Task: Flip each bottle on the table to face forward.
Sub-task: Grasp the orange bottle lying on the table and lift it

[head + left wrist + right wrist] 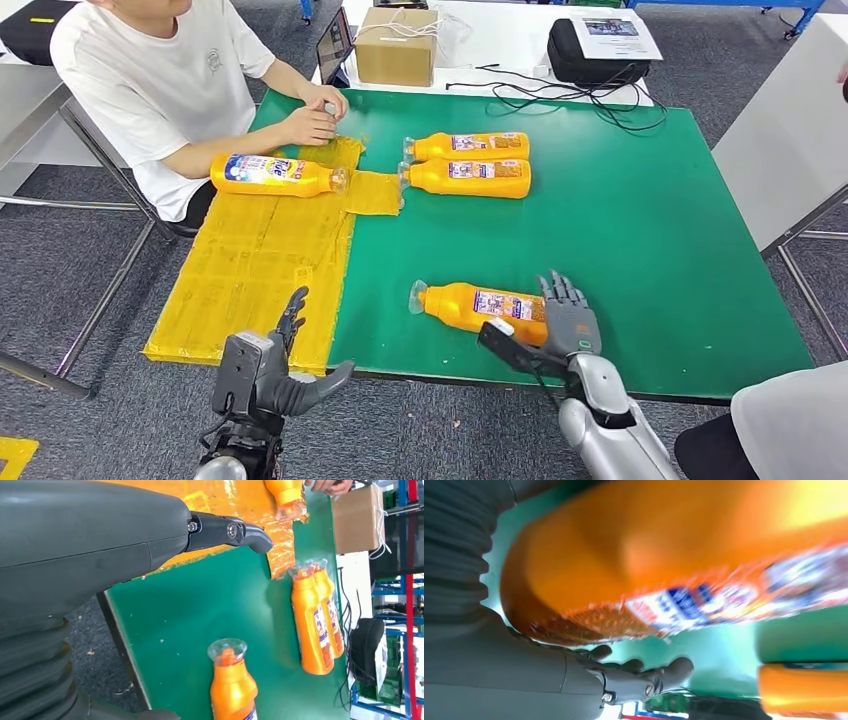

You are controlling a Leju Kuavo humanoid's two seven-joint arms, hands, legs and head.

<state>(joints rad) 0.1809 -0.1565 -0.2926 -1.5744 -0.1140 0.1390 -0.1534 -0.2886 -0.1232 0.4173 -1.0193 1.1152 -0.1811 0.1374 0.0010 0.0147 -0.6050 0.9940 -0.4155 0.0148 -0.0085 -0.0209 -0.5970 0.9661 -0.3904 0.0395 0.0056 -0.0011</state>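
Note:
Several orange bottles lie on the green table (640,240). The nearest bottle (478,305) (232,685) points its cap left, label up. My right hand (568,318) lies against its base end with fingers stretched out; in the right wrist view the bottle (674,555) looms just above those fingers (639,675). Two bottles (470,147) (470,177) lie side by side farther back, also seen as a pair (315,615). A fourth bottle (270,173) rests on the yellow mat (260,260). My left hand (275,365) hangs open before the table's front edge, holding nothing.
A person in a white shirt sits at the far left, both hands (315,120) together on the table near the mat. A cardboard box (396,45), a black bag (590,50) and cables lie behind. A white table (790,130) stands right; another person (790,420) is near right.

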